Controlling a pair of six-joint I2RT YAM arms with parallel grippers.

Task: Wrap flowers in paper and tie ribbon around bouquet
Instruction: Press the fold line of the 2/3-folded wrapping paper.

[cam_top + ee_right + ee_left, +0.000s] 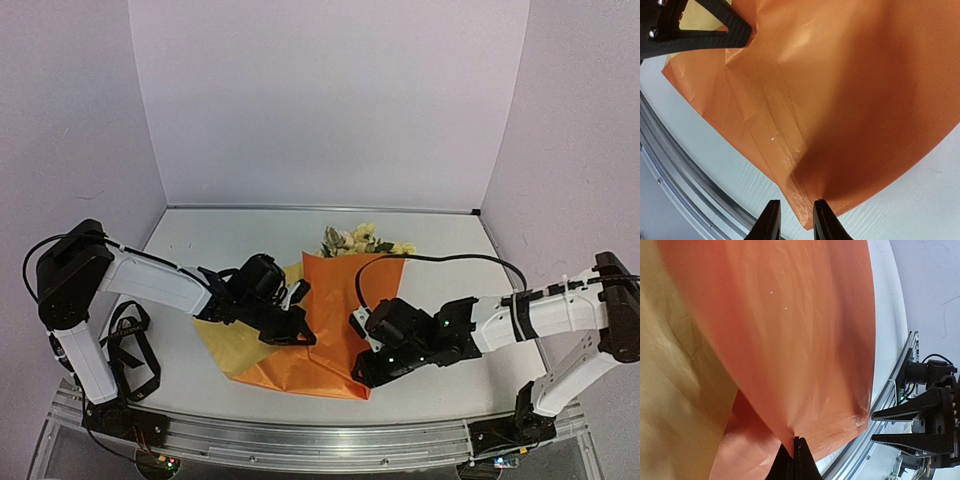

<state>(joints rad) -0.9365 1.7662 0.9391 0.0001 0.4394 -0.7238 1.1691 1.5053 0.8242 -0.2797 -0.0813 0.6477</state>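
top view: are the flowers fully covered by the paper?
No, the flowers stick out uncovered past the far edge of the orange paper, yellow blossoms and green leaves in plain sight.

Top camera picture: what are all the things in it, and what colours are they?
flowers: one bunch, pale yellow and green, poking out at the far end of the paper
orange paper: one sheet, folded over, mid-table
yellow sheet: one, pale yellow, under the orange paper, showing on the left
table: one, pale grey, under everything
rail: one, silver, near edge
left gripper: one, black, shut on the orange paper
right gripper: one, black, jaws slightly apart at the paper's near corner
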